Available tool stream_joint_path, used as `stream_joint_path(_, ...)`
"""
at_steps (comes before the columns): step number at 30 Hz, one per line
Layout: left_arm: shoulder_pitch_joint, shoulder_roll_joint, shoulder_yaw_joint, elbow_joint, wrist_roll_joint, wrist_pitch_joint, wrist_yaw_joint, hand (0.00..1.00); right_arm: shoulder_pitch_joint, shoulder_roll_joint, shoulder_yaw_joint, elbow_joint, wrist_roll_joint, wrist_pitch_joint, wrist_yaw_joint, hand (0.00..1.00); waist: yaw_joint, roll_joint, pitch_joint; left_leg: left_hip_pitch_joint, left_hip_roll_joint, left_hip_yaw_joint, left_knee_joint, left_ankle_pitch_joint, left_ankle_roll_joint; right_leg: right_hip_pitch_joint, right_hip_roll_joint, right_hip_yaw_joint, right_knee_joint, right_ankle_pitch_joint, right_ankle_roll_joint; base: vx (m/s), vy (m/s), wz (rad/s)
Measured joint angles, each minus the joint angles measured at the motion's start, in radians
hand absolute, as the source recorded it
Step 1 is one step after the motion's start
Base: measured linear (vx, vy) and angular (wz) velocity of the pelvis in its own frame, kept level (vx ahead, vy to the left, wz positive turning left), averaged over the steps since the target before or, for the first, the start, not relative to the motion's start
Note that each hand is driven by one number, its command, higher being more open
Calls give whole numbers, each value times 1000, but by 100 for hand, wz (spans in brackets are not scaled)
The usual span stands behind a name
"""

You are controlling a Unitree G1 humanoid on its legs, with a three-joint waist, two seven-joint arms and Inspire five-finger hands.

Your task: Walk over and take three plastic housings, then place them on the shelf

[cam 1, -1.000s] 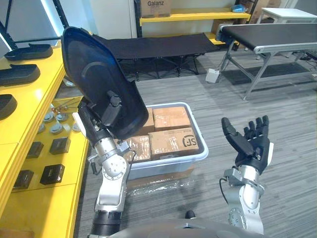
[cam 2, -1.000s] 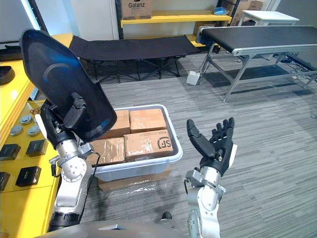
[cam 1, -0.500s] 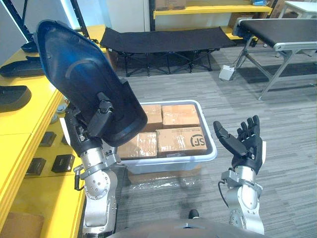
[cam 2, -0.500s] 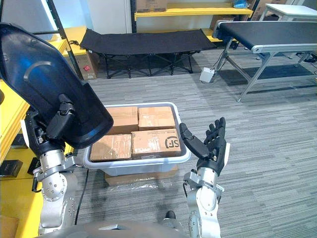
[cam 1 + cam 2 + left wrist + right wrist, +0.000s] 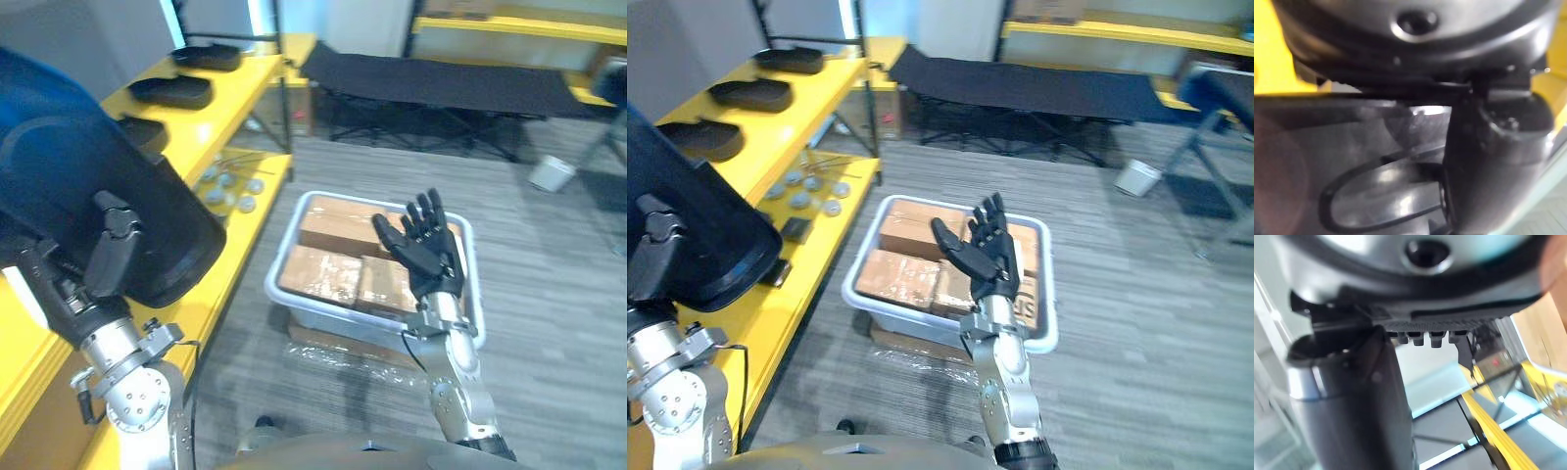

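Note:
A large dark blue plastic housing (image 5: pixel 78 186) is held up at the left, and my left hand (image 5: pixel 106 257) is shut on it with the thumb pressed across its face. The left wrist view shows that thumb (image 5: pixel 1484 147) lying on the glossy housing (image 5: pixel 1327 161). My right hand (image 5: pixel 423 251) is raised and open in front of a bin, palm up, holding nothing. Three more dark housings (image 5: pixel 172 90) lie in a row on the top level of the yellow shelf (image 5: pixel 240 93) at the left.
A white bin (image 5: pixel 286 296) packed with cardboard boxes (image 5: pixel 318 269) stands on the grey floor beside the shelf. Small round parts (image 5: pixel 230 186) and black blocks (image 5: pixel 795 229) lie on the shelf's lower level. A black folding cot (image 5: pixel 441 83) stands farther back.
The camera has swung left, so the yellow shelf and its housings at the left now show more fully. My left hand still holds the housing. My right hand stays open and shows nearer the bin.

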Motion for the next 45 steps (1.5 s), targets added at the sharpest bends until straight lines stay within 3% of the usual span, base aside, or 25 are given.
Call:
stream_joint_path(3,46,-12,53,-1,-11,-7,-22,0,-61,3,39,24,-58,9,-3,100,47,-11,6,-9,-17,-56,-1,6,5,26,-8,-57,0,-15,7,-39,1,62)
stream_joint_path(7,101,-27,71,-2,-29,-26,-55,0,-91,2,62,25,-65,43,-2,100,79,-19,6,-6,-24,-77,1,9,5,36,-17,-76,27,-36,10,-4,-3,22)
stream_joint_path(12,114,-37,50,-4,-45,-27,-115,0,-85,-9,47,28,-66,83,-1,100,69,-19,30,-18,-32,-87,35,19,20,74,-27,-129,61,-66,10,-16,-8,30)
stream_joint_path(14,109,-36,8,-3,-49,-28,-170,0,-76,-25,16,28,-114,83,-14,100,42,-22,40,-58,-40,24,62,39,69,108,-40,-207,64,-81,15,-73,24,100)
stream_joint_path(19,103,-35,-18,-2,-84,-52,-189,0,-53,-28,2,45,-213,82,-30,100,53,1,64,-76,-38,63,69,46,70,103,-51,-216,84,-90,23,-26,44,26)
stream_joint_path(22,73,-16,-37,3,-85,-62,-192,0,-34,-31,-15,47,-207,73,-15,100,27,-4,73,-82,-52,59,69,49,76,74,-47,-76,148,-165,34,-30,29,39)
stream_joint_path(24,12,18,-72,31,-90,-65,-228,0,-4,-31,-57,34,-210,50,-7,100,-11,-11,71,-101,-97,-16,70,61,88,41,-5,150,221,-274,0,-16,-53,102)
stream_joint_path(27,-61,52,-114,79,-95,-66,-290,0,6,-33,-121,24,-209,31,-2,100,-40,-9,73,-120,-134,-88,47,109,83,27,5,238,268,-300,-10,10,-44,88)
stream_joint_path(31,-70,67,-138,98,-99,-66,-358,0,6,-35,-169,12,-212,21,46,100,-30,0,85,-115,-131,-100,50,122,81,44,13,215,267,-304,-15,-37,-33,22)
stream_joint_path(34,-46,66,-138,98,-149,-65,-371,0,10,-36,-168,-31,-218,18,96,100,-36,25,101,-100,-121,-96,49,126,79,55,22,224,270,-314,-28,-119,-30,-6)
stream_joint_path(38,-30,66,-137,98,-171,-65,-372,0,40,-38,-179,-65,-218,11,110,100,-44,36,106,-99,-99,-26,48,109,85,50,24,217,288,-343,-34,-146,-15,12)
stream_joint_path(42,-14,66,-121,97,-164,-65,-358,0,40,-33,-196,-65,-208,-14,109,100,-38,30,117,-114,-104,42,66,108,94,57,-2,205,285,-349,-33,-12,63,17)
stream_joint_path(44,-12,65,-100,97,-157,-65,-361,0,40,-22,-201,-65,-209,-22,100,100,-36,-1,119,-120,-142,45,75,101,107,67,-39,200,283,-375,-46,82,99,41)
stream_joint_path(45,-14,65,-83,89,-154,-64,-370,0,38,-15,-202,-66,-209,-37,90,100,-34,-20,119,-165,-172,58,168,52,155,76,-56,203,286,-398,-85,121,143,50)
